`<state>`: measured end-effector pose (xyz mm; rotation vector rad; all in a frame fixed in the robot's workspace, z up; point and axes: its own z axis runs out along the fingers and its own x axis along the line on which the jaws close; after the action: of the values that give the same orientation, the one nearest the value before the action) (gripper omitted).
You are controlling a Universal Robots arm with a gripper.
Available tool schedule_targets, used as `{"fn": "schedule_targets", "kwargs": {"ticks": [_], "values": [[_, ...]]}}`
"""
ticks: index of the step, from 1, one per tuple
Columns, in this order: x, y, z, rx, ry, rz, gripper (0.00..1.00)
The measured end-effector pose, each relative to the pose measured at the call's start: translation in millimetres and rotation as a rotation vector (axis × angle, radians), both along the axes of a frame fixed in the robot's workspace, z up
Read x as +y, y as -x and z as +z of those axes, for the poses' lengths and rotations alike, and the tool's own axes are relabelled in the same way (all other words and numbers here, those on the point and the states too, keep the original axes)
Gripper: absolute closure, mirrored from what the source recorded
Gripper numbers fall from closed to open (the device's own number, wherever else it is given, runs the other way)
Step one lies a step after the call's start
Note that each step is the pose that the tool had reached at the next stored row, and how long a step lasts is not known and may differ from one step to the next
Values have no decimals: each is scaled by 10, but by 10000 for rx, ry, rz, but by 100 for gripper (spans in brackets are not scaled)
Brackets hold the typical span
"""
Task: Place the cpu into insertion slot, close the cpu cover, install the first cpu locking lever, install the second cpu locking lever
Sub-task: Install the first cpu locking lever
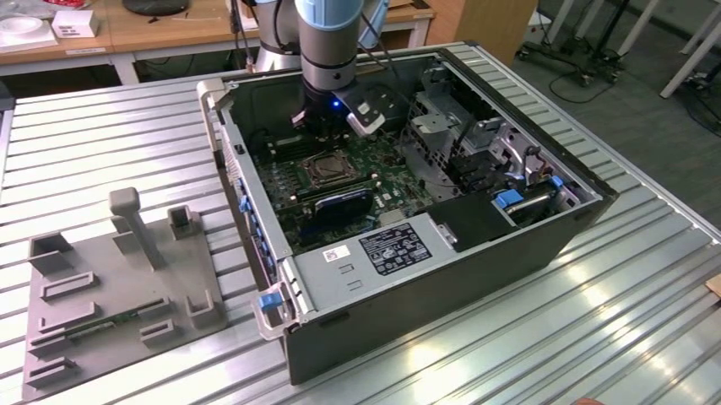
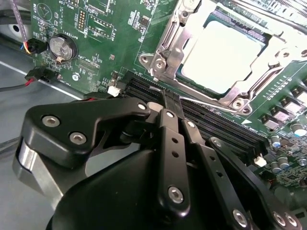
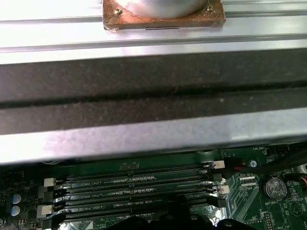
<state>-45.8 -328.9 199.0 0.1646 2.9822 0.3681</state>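
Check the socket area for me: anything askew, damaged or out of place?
Nothing stands out. In the second wrist view the cpu lies flat and square in the insertion slot, and the gripper hangs over the black memory slots beside it.

Under the work you have a ribbed silvery metal tabletop (image 1: 563, 337), glare streaking its slats. Beyond it you see a pale wooden desk (image 1: 158, 34) carrying a small white box (image 1: 73, 23), and grey floor (image 1: 631, 93) at the exterior view's right.
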Motion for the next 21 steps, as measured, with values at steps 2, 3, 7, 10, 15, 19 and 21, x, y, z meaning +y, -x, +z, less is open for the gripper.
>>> {"fn": "schedule_targets", "kwargs": {"ticks": [2, 3, 7, 10, 15, 19, 21], "values": [[1, 0, -3, -3, 16, 0, 89], [1, 0, -4, -3, 28, 0, 89], [4, 0, -4, -3, 36, 0, 89], [5, 0, -4, -3, 34, -27, 89], [6, 0, 11, -2, 34, -160, 89], [6, 1, 23, -3, 30, -261, 89], [6, 4, 24, -3, 30, -296, 89]]}}
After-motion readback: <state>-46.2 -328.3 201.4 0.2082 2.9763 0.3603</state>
